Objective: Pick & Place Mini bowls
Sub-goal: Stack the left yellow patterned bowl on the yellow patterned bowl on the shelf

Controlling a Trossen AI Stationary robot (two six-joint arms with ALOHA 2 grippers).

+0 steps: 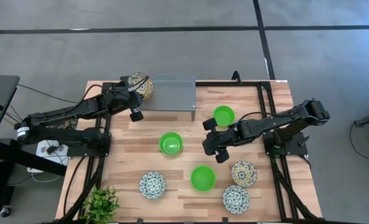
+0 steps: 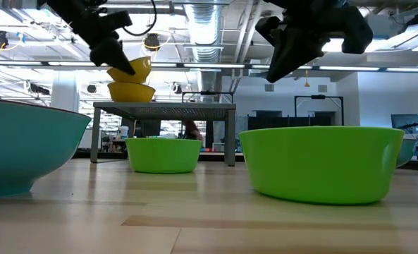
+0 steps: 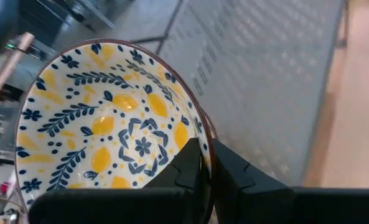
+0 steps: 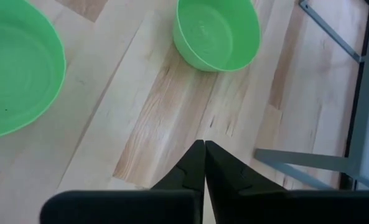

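The left gripper (image 3: 206, 163) is clamped on the rim of a yellow bowl (image 3: 109, 118), held above another yellow bowl (image 2: 131, 91) on the stand (image 1: 172, 91). Three green bowls (image 1: 170, 143) are seen empty mid-table, near two blue bowls (image 1: 152, 185). The right gripper (image 4: 204, 163) is closed on nothing above bare table (image 4: 153, 130). A third yellow bowl (image 1: 243, 173) is noted right of centre.

Even, bright light falls on my pale wooden worktop (image 1: 172, 168) from above, leaving only soft shadows. At table height, ceiling strip lamps (image 2: 46, 35) glare, and my arms show as dark silhouettes. The nearest plain bright green round bowl (image 2: 321, 162) looms large, the worktop before it soft and blurred.
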